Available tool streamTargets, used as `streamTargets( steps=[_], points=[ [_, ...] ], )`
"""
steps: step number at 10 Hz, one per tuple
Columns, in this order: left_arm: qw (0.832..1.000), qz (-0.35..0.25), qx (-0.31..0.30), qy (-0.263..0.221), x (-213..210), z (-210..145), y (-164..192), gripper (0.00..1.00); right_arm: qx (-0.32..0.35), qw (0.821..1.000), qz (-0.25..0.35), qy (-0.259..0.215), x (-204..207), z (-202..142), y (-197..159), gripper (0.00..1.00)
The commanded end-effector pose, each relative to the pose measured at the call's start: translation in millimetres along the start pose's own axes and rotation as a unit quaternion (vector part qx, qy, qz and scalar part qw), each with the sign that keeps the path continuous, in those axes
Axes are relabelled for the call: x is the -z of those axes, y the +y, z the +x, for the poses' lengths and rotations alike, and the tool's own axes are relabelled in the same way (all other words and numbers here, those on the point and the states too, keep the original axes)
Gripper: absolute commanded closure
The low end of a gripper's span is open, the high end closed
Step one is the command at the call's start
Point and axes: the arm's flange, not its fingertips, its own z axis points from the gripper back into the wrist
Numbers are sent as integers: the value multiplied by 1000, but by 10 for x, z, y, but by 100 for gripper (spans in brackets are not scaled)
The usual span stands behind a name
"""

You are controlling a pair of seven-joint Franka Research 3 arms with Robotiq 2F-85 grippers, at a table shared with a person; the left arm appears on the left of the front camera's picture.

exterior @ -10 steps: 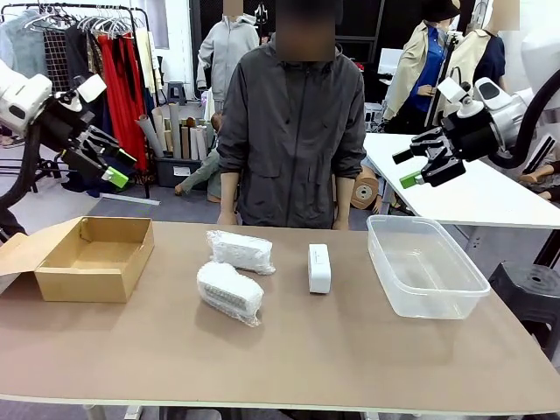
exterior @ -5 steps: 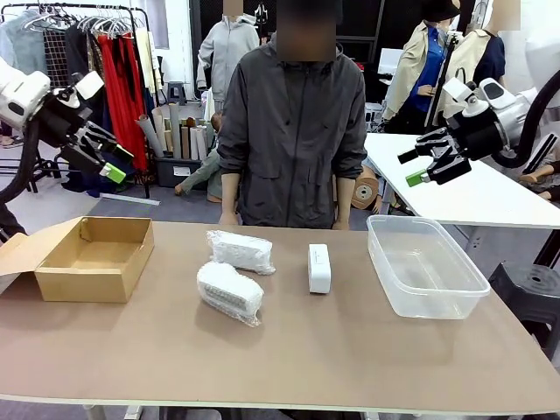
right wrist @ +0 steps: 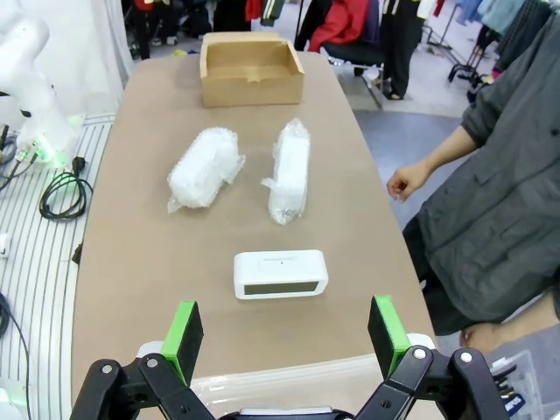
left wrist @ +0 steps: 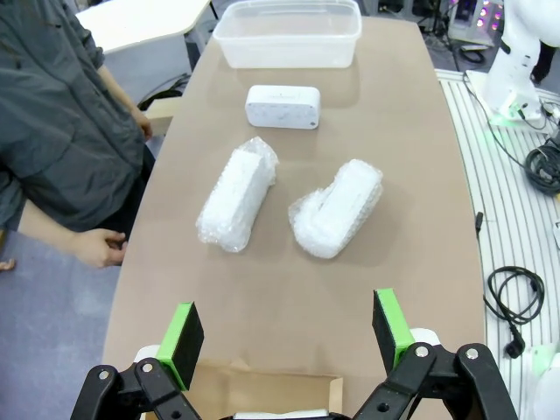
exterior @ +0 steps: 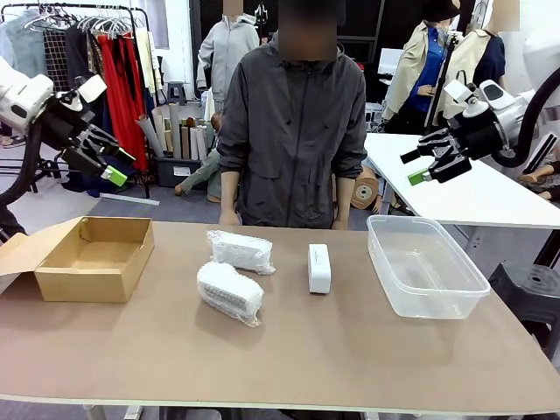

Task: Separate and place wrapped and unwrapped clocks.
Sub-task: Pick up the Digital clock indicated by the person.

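Three clocks sit mid-bench, none sorted yet. The far wrapped clock (exterior: 241, 251) and near wrapped clock (exterior: 229, 291) lie close together, left of centre, and that's my first worry: coming down on one, a finger could shove the other. The wrap is the second worry. It looks puffy and slick with loose ends, so I might pinch plastic alone and have the block slide or sag inside it. The bare clock (exterior: 319, 268) is just right of them, and it looks to be standing on a long edge. Touch it with one finger before the other and I'd expect it to tip.

Looks: two white blocks in clear, crinkled bubble wrap, lumpy in outline. The bare one is smooth, white and round-cornered.

Further out, the open cardboard box (exterior: 87, 284) is at the left end of the bench (exterior: 306, 359) and the clear tub (exterior: 437, 304) is at the right end. I can't tell which kind goes in which, so a mix-up is possible.

My left fingers (exterior: 114, 176) hang high over the box side, spread wide, holding nothing. My right fingers (exterior: 418, 177) are likewise apart and empty, up above the tub. The person (exterior: 293, 131) stands at the far edge, hands low near the bench, so reaches need to stay short of them.
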Motion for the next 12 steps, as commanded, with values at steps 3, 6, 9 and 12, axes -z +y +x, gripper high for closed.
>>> streamTargets(
  steps=[3,6,9,12],
  points=[
    [1000,3,0,-2,-18,0,3,0,-3,1000,5,-2,6,38,36,0],
    [1000,3,0,-2,-18,0,3,0,-3,1000,5,-2,6,38,36,0],
    [1000,3,0,-2,-18,0,3,0,-3,1000,5,-2,6,38,36,0],
    [1000,3,0,-2,-18,0,3,0,-3,1000,5,-2,6,38,36,0]
  ],
)
